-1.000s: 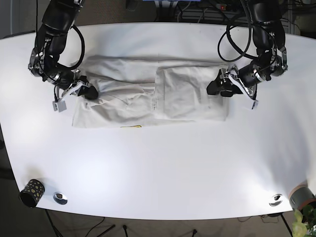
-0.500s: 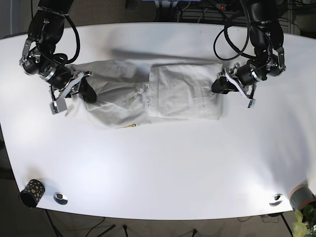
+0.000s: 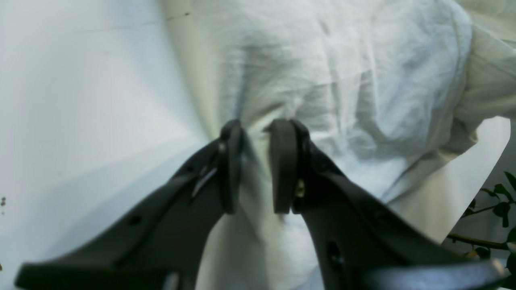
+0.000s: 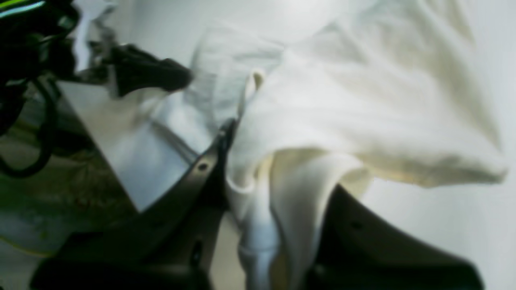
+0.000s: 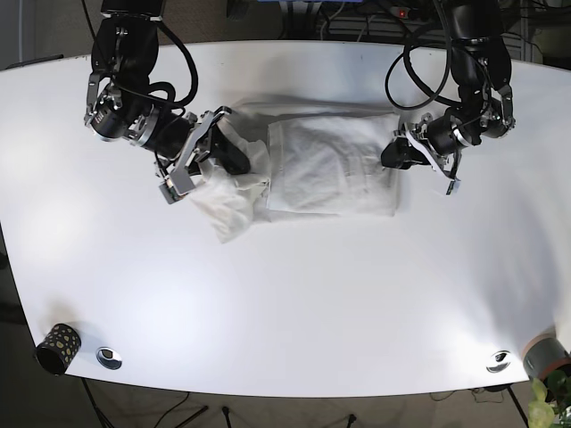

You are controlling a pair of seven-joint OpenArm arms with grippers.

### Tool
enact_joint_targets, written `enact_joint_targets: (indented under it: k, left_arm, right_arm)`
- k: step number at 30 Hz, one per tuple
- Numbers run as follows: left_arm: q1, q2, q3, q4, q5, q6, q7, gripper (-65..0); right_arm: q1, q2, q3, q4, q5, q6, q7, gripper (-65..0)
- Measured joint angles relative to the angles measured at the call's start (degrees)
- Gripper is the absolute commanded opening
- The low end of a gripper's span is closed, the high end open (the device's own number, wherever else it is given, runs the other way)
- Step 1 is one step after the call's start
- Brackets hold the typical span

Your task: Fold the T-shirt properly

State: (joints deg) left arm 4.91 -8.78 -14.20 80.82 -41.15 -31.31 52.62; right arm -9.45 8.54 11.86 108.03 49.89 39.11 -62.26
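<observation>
Base view: both end effectors point(image 5: 227, 153) point(image 5: 395, 157) pinch white T-shirt point(image 5: 330, 165), no print legible.

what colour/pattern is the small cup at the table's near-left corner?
Black with pale speckles: the cup shows only in the base view.

One T-shirt point(image 5: 321, 165), one cup point(image 5: 58, 347), two arms.

Right gripper point(image 5: 234, 157) clamped tight, arm reaching inward; left gripper point(image 5: 393, 157) pinched nearly closed, wrist low
</observation>
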Motion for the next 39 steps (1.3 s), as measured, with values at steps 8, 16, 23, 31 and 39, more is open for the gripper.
enact_joint_targets:
  k: [8, 16, 23, 31, 39]
  left_arm:
    - [0.0, 0.0, 0.0, 0.0, 0.0, 0.0, 0.0, -53.7]
    - [0.0, 0.0, 1.4, 0.0, 1.9, 0.0, -1.1, -53.7]
    - [-0.2, 0.0, 2.6, 0.0, 2.3, 0.0, -1.4, -53.7]
    - [-0.2, 0.0, 2.7, 0.0, 2.3, -0.2, -1.5, -53.7]
    - [-0.2, 0.0, 2.7, 0.0, 2.3, -0.2, -1.5, -53.7]
  right_arm:
    - [0.3, -3.6, -4.0, 1.0, -0.1, 0.13, 0.1, -63.6]
    - [2.3, -3.8, -7.2, 1.0, -0.1, 0.15, -0.3, -63.6]
    - [4.8, -5.4, -7.9, -2.1, -0.2, 0.13, -0.4, -63.6]
    - [8.7, -8.0, -11.0, -10.1, -1.0, 0.15, 0.7, -54.4]
    - [10.4, -9.9, -17.5, -10.7, -14.8, 0.37, 1.2, -3.0]
